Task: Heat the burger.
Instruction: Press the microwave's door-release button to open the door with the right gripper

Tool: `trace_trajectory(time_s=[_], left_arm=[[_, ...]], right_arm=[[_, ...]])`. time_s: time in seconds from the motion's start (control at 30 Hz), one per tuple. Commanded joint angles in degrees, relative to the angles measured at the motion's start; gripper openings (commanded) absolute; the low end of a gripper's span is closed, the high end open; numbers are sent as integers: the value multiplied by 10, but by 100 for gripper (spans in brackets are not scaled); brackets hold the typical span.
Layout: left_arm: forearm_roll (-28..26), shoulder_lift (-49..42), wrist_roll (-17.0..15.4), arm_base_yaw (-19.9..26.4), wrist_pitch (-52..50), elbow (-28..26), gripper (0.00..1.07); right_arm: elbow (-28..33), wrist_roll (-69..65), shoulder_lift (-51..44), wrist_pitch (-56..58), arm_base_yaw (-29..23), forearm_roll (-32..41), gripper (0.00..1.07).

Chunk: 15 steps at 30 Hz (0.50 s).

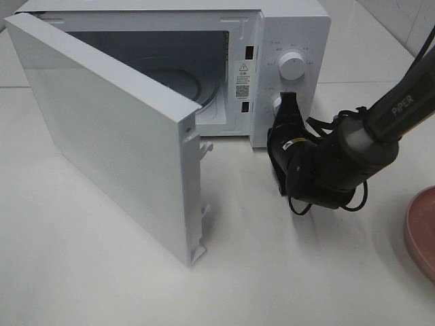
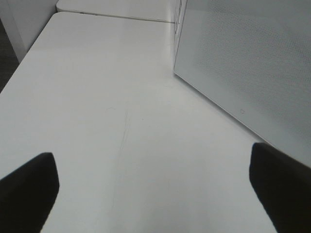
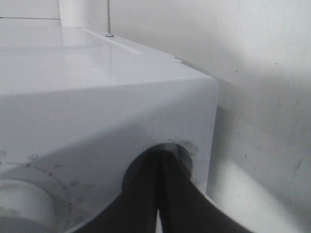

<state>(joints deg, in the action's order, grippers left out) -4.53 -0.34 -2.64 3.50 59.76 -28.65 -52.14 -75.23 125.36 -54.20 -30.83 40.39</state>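
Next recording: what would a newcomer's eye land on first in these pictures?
The white microwave dominates, its door swung wide open toward the left of the high view. The dark right claw stands out against it, shut, with its tip at the microwave's front just below the knob. A sliver of a pink plate shows at the far right edge.

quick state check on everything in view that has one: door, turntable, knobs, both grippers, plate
microwave door, swung wide open
turntable, bare where it shows
upper knob, untouched
right gripper, fingers shut, holding nothing
lower control, right gripper tip against it
left gripper, fingers open, holding nothing, above the table
pink plate, only its edge in view, bare there
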Motion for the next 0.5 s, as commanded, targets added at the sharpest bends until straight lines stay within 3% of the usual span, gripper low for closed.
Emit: trace_trajectory(time_s=[0.03,0.5], left_arm=[[2,-14,0,-3,-5,1,100],[2,-12,0,-3,-5,1,100]], right_arm=[[-40,14,-15,-88,20,-38,0],[0,16,-46,-30,19,-40,0]])
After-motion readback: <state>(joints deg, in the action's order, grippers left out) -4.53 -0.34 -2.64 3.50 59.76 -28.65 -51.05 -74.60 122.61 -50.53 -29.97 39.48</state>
